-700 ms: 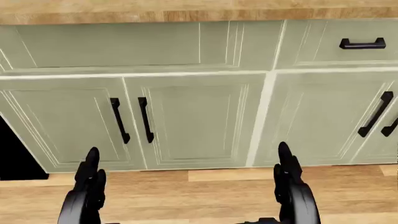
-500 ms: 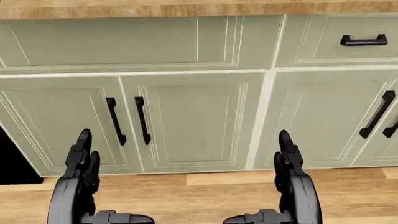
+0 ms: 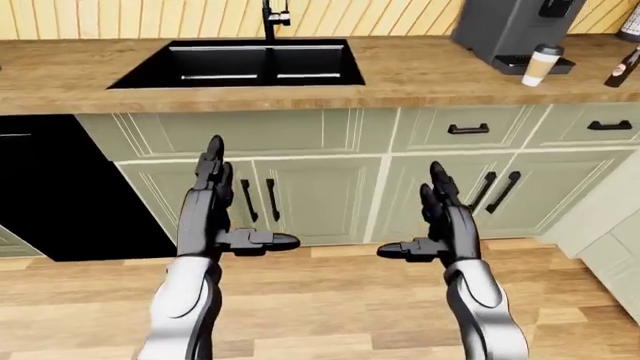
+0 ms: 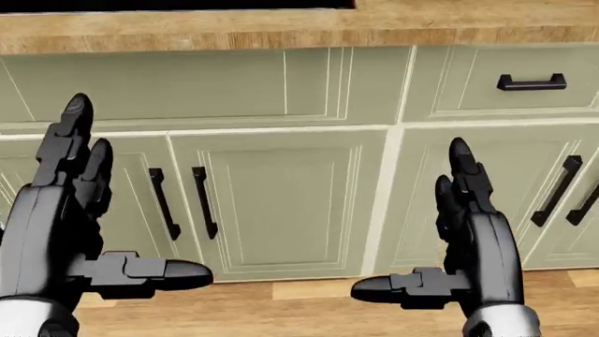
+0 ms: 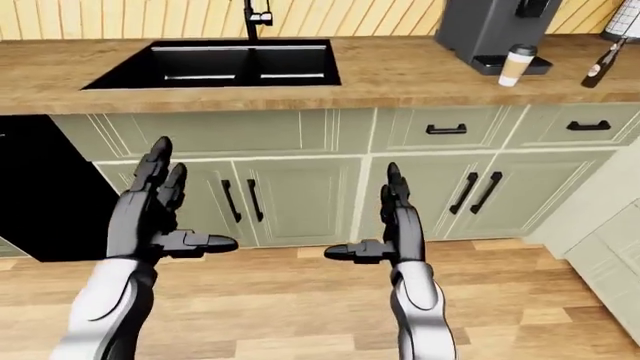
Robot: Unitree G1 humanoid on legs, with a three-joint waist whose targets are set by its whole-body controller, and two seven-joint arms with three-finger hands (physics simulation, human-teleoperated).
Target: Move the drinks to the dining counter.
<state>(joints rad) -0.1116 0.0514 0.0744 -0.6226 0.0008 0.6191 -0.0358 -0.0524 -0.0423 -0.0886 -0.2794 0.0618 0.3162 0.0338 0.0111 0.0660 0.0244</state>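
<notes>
facing green cabinets (image 4: 281,203), both hands' fingers spread, empty; cup (image 3: 541,64), seemingly bottle (image 3: 621,67) on counter (image 3: 420,75).

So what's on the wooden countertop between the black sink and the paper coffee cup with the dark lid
Mostly bare wooden countertop lies between the black sink and the paper coffee cup; only the dark grey coffee machine stands near the cup, which sits in front of its tray. The left-eye view shows this.
</notes>
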